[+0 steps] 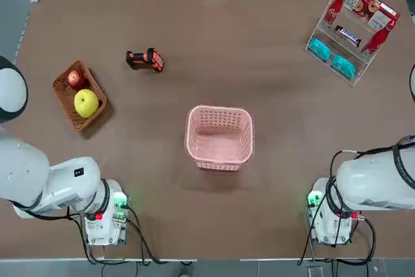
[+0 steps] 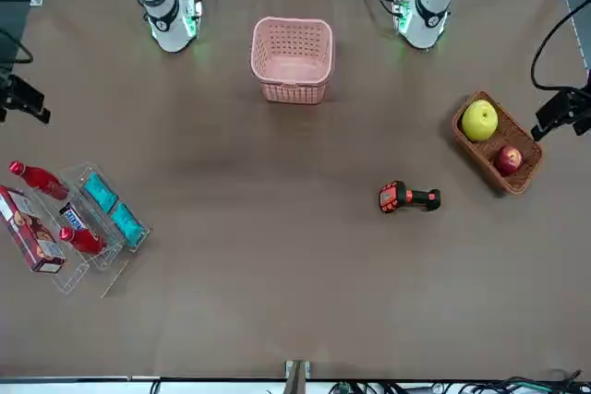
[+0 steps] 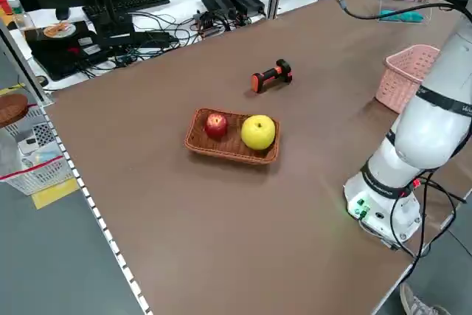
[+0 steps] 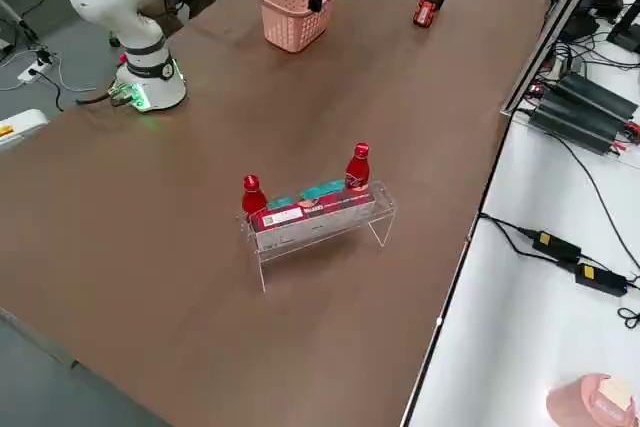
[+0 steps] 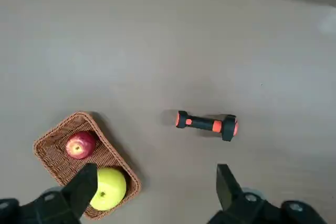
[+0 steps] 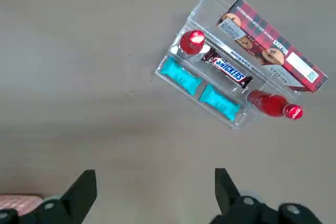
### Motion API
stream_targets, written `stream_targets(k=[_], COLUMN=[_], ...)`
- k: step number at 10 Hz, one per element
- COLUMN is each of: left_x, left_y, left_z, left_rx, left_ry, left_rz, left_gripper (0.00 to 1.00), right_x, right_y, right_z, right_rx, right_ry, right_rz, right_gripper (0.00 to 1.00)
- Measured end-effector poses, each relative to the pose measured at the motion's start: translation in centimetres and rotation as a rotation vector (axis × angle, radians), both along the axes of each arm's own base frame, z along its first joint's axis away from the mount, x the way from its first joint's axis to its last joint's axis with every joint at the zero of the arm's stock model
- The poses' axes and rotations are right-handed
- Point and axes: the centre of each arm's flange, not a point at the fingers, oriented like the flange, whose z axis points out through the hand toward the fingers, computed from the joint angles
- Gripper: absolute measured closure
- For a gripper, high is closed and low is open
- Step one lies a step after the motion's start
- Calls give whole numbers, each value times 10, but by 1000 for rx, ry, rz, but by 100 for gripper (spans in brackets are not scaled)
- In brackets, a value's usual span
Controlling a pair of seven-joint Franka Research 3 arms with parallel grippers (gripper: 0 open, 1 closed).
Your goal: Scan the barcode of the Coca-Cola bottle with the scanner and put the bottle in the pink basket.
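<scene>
With 12 o'clock as the side away from the robot, the scanner (image 1: 144, 59) lay on the desk (image 1: 214, 225) between 10 and 11 o'clock from the pink basket (image 1: 219, 135). Two red bottles, one nearer (image 6: 271, 103) and one farther (image 6: 192, 42), were in the clear rack (image 1: 354, 82) at about 2 o'clock; which one was the Coca-Cola bottle, I could not tell. The left gripper (image 5: 156, 169) hung at the desk's left side, near the fruit basket (image 5: 39, 153), and the right gripper (image 6: 155, 173) hung at the right side; both had their jaws spread, with nothing between them. The step in hand seemed to be the picking up. The left jaws needed to close across the scanner's black handle, leaving free its head, which was at about 3 o'clock. The right jaws had to come down straight over the correct bottle, because the rack walls and the cookie box (image 6: 273, 45) were close. A gentle grip near the cap would be better, so that the barcode stayed uncovered.
</scene>
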Motion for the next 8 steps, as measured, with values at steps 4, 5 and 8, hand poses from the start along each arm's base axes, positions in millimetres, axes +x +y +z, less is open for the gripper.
stream_targets(k=[4,5,8], left_x=[0,-1,1], left_y=[-20,-29,-60], left_z=[-2,-4,-21], left_rx=[-25,-34,-78], left_ry=[16,26,81], left_rz=[187,261,528], left_gripper=[0,0,0], right_x=[44,55,85], right_y=[-8,-9,-45], right_z=[-51,-65,-122], right_rx=[2,1,5], right_ry=[-35,-46,-42], right_rz=[11,29,0], right_gripper=[0,0,0])
